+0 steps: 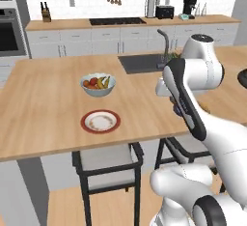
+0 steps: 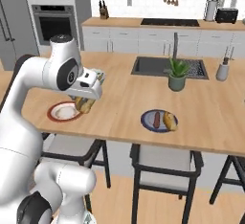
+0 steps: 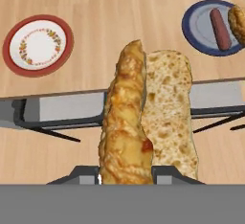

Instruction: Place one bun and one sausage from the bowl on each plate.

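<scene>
White cabinets [image 1: 96, 39], wooden island [image 1: 43, 104]

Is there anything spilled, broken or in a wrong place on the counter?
Nothing stands out. The blue plate holds a sausage and a bun; the red plate is bare; the gripper holds a second bun.

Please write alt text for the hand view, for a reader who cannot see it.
A split golden bun is held in the jaws above a wooden counter. Beyond it lie an empty red-rimmed plate and a blue plate holding a sausage.
</scene>
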Tool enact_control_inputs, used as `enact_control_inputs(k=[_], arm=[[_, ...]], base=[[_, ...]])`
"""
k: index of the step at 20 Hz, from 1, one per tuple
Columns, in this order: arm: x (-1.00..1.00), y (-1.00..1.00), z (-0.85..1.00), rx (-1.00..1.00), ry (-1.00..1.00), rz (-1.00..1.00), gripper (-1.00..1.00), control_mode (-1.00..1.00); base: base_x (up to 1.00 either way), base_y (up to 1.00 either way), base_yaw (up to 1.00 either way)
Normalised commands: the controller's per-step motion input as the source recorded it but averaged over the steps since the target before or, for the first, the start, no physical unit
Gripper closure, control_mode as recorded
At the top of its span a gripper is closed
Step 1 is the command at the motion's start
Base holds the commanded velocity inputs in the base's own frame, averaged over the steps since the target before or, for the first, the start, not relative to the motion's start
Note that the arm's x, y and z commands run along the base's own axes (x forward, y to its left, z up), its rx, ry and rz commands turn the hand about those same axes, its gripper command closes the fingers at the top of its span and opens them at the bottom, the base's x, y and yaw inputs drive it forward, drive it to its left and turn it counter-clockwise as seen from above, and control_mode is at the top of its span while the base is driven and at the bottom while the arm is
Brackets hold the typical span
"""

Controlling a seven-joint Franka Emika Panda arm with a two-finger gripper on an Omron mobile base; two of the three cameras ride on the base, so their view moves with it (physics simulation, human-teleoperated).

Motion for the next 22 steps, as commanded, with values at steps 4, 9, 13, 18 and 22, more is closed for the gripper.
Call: enact_control_inputs(k=[4,9,13,18,22], arm=[[0.0,0.0,0.0,0.0,0.0,0.0,1.0,1.0],[0.0,0.0,0.0,0.0,0.0,0.0,1.0,1.0],[0.0,0.0,0.0,0.0,0.0,0.0,1.0,1.0],[0.0,0.0,0.0,0.0,0.0,0.0,1.0,1.0],[0.08,0.0,-0.02,0.0,0.0,0.0,1.0,-1.0]], base=[[0.0,1.0,0.0],[0.01,0.8,0.0],[0.28,-0.05,0.0],[0.51,-0.13,0.0],[0.33,-0.08,0.0]])
